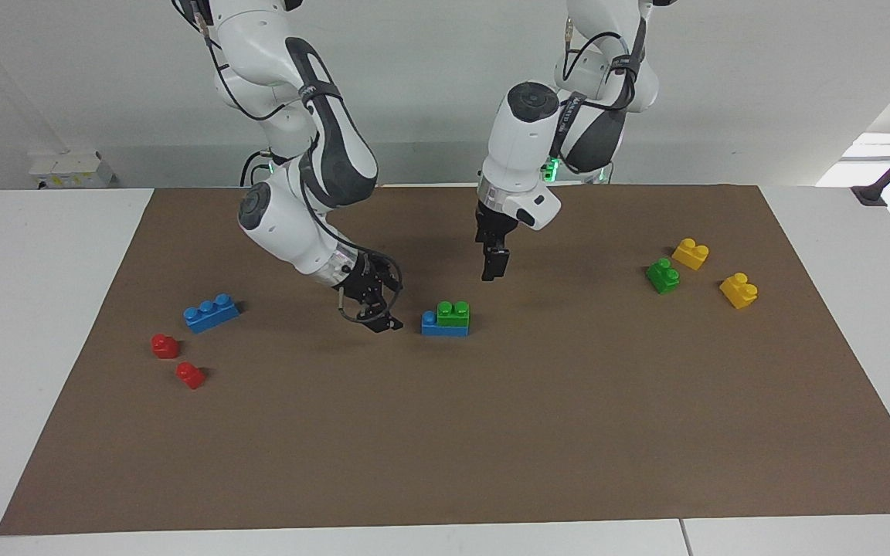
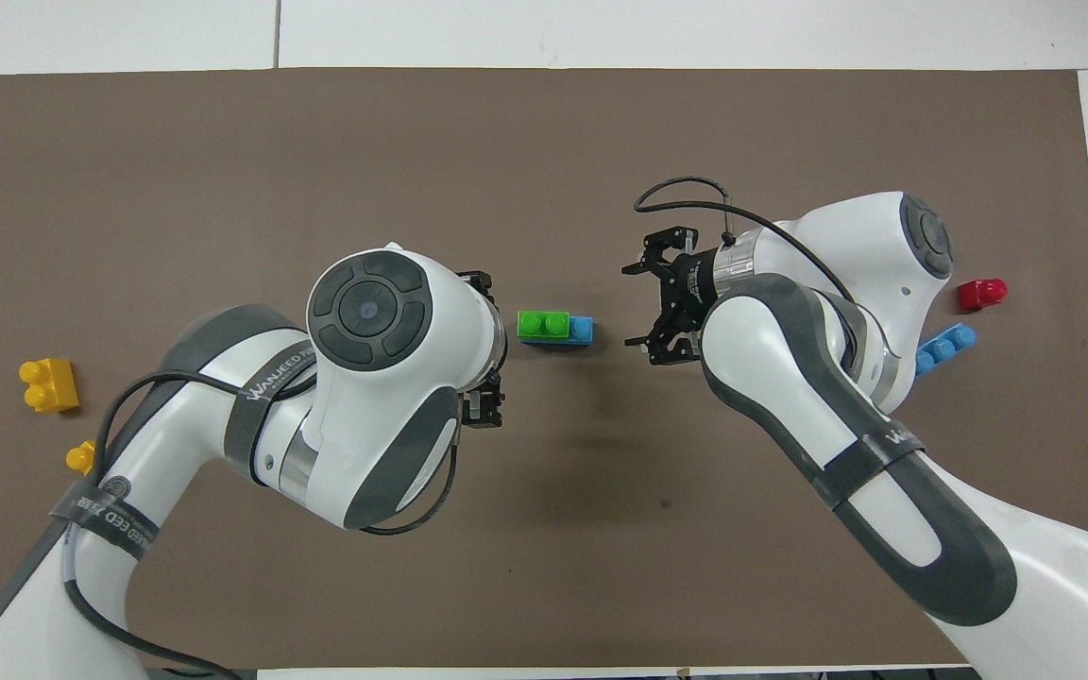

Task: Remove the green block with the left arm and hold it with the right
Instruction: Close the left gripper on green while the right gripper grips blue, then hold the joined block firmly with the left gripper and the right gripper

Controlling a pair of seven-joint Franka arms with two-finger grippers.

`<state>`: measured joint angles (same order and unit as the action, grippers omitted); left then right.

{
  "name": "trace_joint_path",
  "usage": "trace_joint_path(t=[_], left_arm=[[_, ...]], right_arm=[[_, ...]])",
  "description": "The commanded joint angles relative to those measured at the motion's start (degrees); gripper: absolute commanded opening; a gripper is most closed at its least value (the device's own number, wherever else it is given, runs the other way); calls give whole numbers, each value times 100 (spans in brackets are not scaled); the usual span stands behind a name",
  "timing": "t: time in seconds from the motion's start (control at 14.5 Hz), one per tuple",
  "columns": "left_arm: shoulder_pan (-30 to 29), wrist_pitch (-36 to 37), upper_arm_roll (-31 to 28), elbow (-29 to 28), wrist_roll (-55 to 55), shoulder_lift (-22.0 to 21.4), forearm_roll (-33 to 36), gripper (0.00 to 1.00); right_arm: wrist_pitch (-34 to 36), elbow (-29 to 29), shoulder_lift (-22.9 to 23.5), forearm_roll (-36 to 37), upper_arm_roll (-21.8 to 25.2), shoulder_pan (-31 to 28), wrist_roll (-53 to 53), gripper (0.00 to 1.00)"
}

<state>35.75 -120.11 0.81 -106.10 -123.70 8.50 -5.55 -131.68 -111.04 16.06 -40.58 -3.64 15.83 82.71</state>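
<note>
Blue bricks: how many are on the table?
2. One blue brick lies mid-mat under the green block. The other blue brick lies alone toward the right arm's end, beside two red pieces. None seems hidden.

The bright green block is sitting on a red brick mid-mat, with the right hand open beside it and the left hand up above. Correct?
Not quite. The green block sits on a blue brick, not a red one, as the facing view shows. The rest holds: the right hand is open beside the stack, and the left hand hangs above the mat near it.
</note>
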Motion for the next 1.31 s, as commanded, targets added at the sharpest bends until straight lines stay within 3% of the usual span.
trace_joint_path(t=[0.0,0.14,0.35,0.62,1.24], left_arm=[[178,-153,-90,187,-163,283,-43,100],[187,-206,-90,213,-215,424,-34,100],[187,-188,-90,695,-321,889,-8,100],[187,-451,-98,731,-514,1250,62,100],[249,-776,-107,732,-681,1417,115,100]], right_arm=[[-348,-23,134,-187,-5,253,96,95],[-533,-14,266,-222,-5,263,131,95],[-849,3,459,-240,-5,447,140,95],[-1070,-6,582,-301,-5,631,140,95],[-1553,-58,758,-433,-5,764,96,95]])
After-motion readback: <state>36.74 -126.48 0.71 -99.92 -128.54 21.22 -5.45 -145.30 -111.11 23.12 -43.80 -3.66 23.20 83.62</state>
